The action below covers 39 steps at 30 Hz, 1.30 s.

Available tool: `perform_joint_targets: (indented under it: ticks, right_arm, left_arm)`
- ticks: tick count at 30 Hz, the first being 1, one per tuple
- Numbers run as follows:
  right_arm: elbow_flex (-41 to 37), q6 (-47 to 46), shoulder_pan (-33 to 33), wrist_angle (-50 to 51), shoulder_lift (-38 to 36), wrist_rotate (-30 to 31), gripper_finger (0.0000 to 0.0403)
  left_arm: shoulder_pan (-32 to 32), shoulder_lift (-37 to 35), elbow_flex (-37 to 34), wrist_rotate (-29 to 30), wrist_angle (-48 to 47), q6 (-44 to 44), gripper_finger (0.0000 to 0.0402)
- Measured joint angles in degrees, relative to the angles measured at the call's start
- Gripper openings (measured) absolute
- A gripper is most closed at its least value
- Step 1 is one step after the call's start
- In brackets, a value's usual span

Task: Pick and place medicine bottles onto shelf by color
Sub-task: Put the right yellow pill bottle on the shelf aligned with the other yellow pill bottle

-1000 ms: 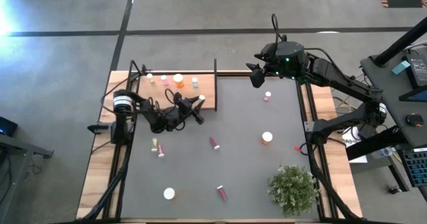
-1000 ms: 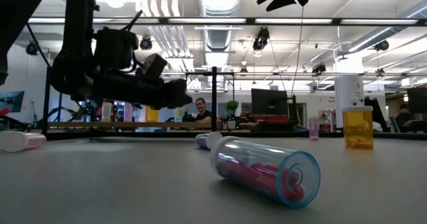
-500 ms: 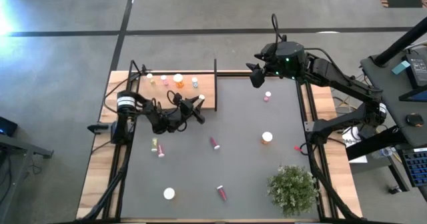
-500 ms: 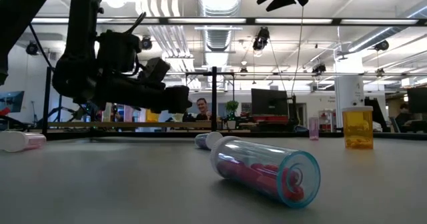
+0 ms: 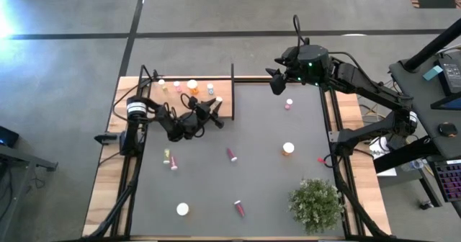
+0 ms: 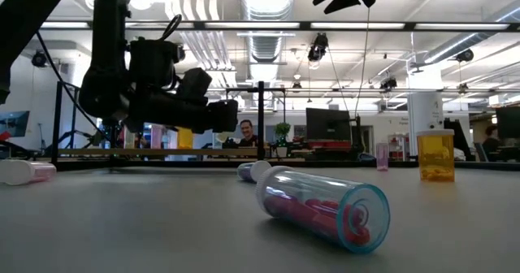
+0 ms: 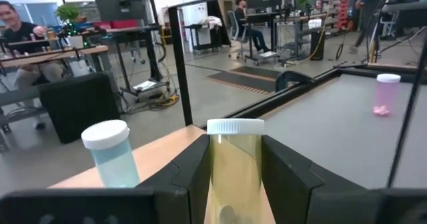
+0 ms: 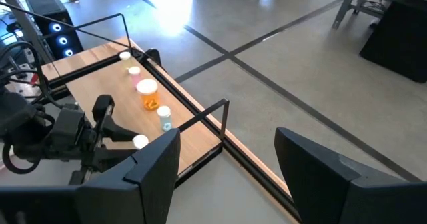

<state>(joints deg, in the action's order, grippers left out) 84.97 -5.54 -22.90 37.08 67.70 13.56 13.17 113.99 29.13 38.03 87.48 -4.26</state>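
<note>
My left gripper (image 5: 215,111) is at the near right corner of the light-wood shelf (image 5: 189,104), shut on a yellow-green bottle with a white cap (image 7: 235,159). It also shows in the low view (image 6: 221,115), above the table. Several bottles stand on the shelf's far part (image 5: 192,86); a pale blue one (image 7: 110,154) stands close by in the left wrist view. My right gripper (image 5: 276,81) hangs open and empty over the table's far edge, its fingers wide apart (image 8: 153,164). Loose bottles lie and stand on the dark tabletop (image 5: 232,155). My left gripper pinches the yellow-green bottle's body (image 7: 233,177) between its two fingers, one on each side, below the white cap. The fingers come roughly level from the table's left side. The bottle stands upright in the hold; its lower end is cut off by the picture's edge.
On the tabletop are a pink bottle (image 5: 289,104), an orange one (image 5: 288,149), a yellow-green one lying (image 5: 171,159), a white one (image 5: 182,209) and a pink one lying (image 5: 238,208). A bushy plant (image 5: 315,202) stands near right. A black post (image 5: 233,91) rises at the shelf's right edge.
My left gripper has moved a little toward the table's far edge and the shelf, still shut on the yellow-green bottle, which stays upright.
</note>
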Motion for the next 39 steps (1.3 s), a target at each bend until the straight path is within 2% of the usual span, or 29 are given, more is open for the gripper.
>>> perform_joint_targets:
  ticks: [39]
  right_arm:
    - [0.0,0.0,0.0,0.0,0.0,0.0,0.0233]
  left_arm:
    - [0.0,0.0,-0.4,-0.4,-0.2,3.9,0.0105]
